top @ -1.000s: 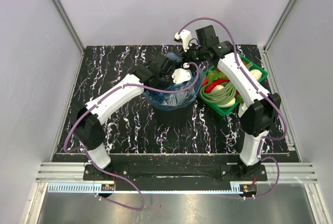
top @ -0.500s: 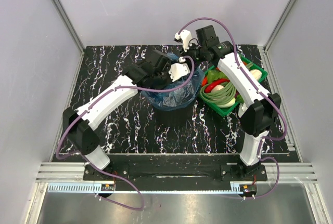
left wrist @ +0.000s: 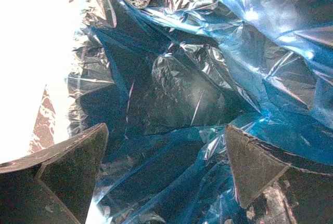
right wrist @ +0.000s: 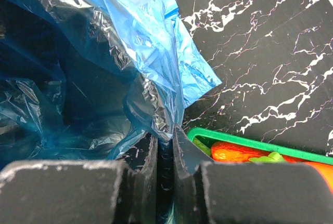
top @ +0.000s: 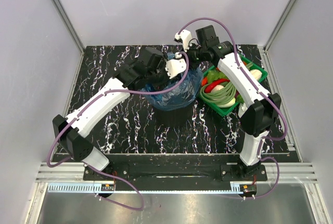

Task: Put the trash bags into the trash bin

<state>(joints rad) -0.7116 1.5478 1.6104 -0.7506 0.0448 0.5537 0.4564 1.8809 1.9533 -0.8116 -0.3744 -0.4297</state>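
1. A tall matte black plastic trash bin stands on a black, white-veined table. A thin, wrinkled, translucent blue plastic film trash bag lines its mouth and drapes over the rim.
2. The right gripper is at the bin's far right edge. Its fingers are nearly together, clamped on a fold of the bag's edge.
3. The left gripper hangs over the bag's open mouth, fingers spread wide and holding nothing, with blue film below them.
4. The step appears to be seating the bag in the bin. Done well, the right gripper pins the edge outside the rim while the left presses film down and outward, without snagging it.
5. Inside the bin only crumpled blue film shows; a second bag cannot be told.
6. Just right of the bin, a green rectangular plastic tray holds green, red and pale vegetables.
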